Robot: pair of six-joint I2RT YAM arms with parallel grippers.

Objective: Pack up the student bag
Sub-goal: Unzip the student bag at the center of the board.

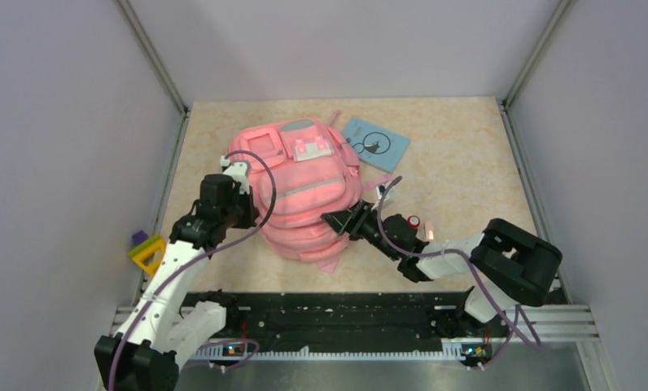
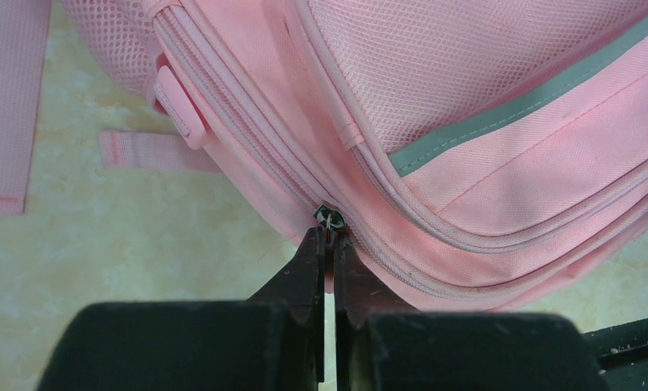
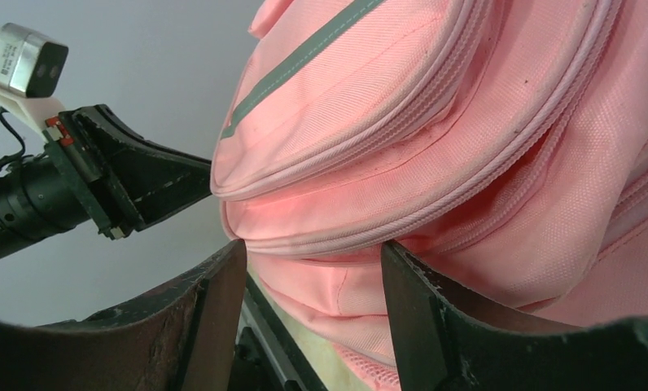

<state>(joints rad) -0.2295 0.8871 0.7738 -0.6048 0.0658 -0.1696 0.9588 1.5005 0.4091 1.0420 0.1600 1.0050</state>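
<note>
Pink fabric, slack and bulky. Found the student bag (image 1: 300, 191) lying flat near the middle of the table (image 1: 467, 179), front pockets up, straps (image 2: 15, 106) loose on the surface beside it. Found the left gripper (image 2: 329, 238) clenched hard on the small dark zipper pull (image 2: 329, 218) at the bag's left edge, with nothing but that tab in its bite. Judged this a hold for running the zip open, a needed first step before any packing; saw the zip already open on the right side of the pull. Found the right gripper (image 3: 311, 252) part open across a bulging fold at the bag's near-right edge, one finger on either side of the cloth, not yet grasping the bag itself. Took that for a coming grip on the flap, meant to lift the bag open. Noted a blue booklet (image 1: 375, 143) just beside the bag's far-right corner; probably cargo, kept within reach. Spotted a yellow-and-purple block (image 1: 146, 251) well apart, past the table's left rail. Feared a slip off so small a tab under a hard pull.
</note>
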